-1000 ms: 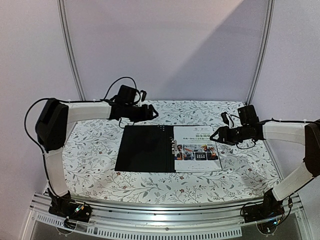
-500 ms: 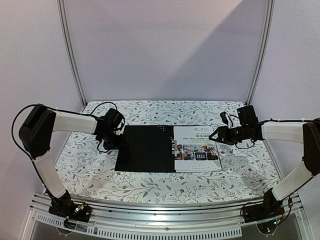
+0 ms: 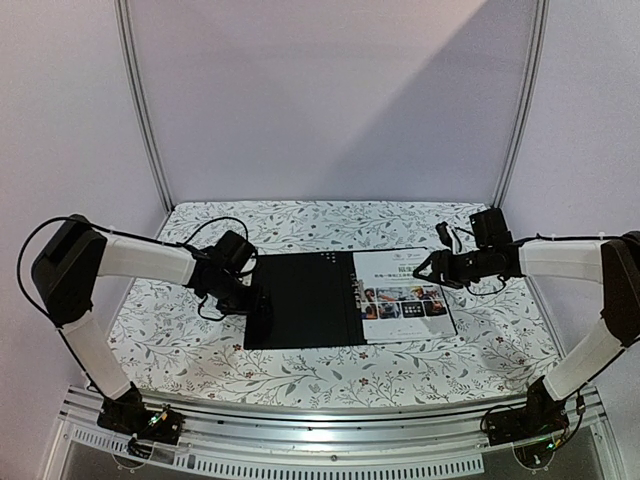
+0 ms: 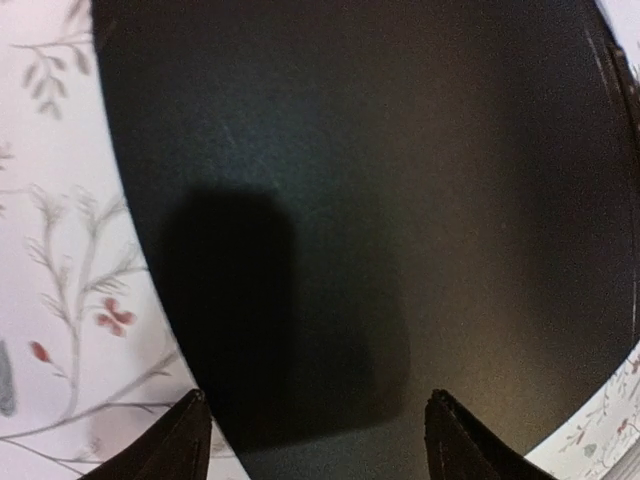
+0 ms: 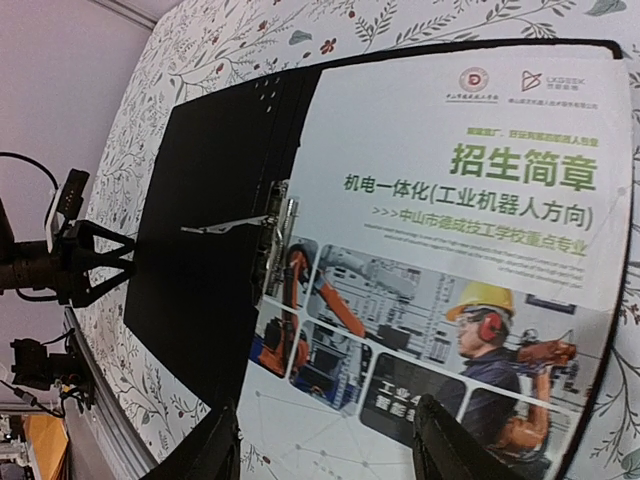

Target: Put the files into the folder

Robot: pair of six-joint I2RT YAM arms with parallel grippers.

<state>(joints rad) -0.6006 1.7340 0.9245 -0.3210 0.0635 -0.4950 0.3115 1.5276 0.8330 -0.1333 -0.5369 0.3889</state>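
Folder (image 3: 300,300): lies open and flat at the middle of the bench (image 3: 180,345), black inside face up, with a metal clip (image 5: 275,215) along its spine. Files (image 3: 405,297): top sheet has colour photos and printed headings and lies flat on the right half of the folder, within its edges; the number of sheets beneath it cannot be told. Left tool (image 3: 258,303): fingers spread apart, gripping nothing, low at the left edge of the folder's bare half; right tool (image 3: 424,268): fingers also apart and empty, over the right edge of the top sheet.
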